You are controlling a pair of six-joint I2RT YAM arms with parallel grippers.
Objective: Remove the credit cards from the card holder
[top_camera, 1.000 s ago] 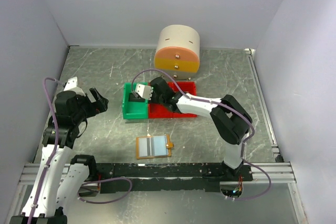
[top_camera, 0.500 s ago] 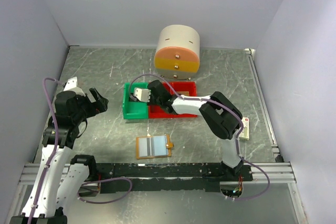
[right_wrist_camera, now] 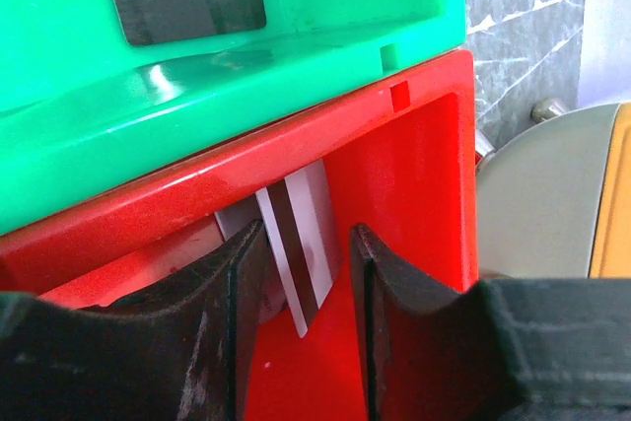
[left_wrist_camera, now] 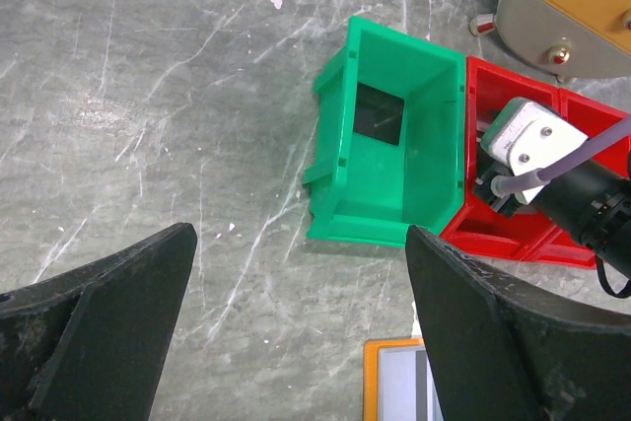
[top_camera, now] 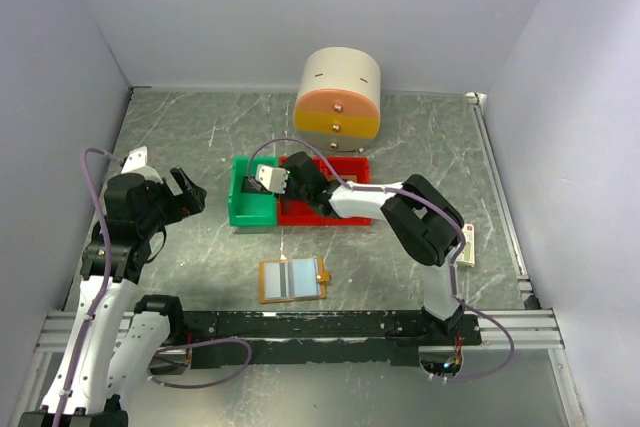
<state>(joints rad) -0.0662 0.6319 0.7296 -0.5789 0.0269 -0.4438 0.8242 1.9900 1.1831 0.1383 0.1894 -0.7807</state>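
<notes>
Card [right_wrist_camera: 301,234], grey-striped, in red bin [right_wrist_camera: 414,204] (rt wrist only), right claw [right_wrist_camera: 304,248] apart, left claw [left_wrist_camera: 299,236] wide apart

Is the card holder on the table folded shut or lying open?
Open: the card holder lies spread flat, its pale blue inside with the orange rim facing up.

A card [right_wrist_camera: 301,244] in bin [right_wrist_camera: 414,194], card holder [top_camera: 292,279] nearer

Pale walls [top_camera: 300,7], grey marbled tabletop [top_camera: 200,127]
</notes>
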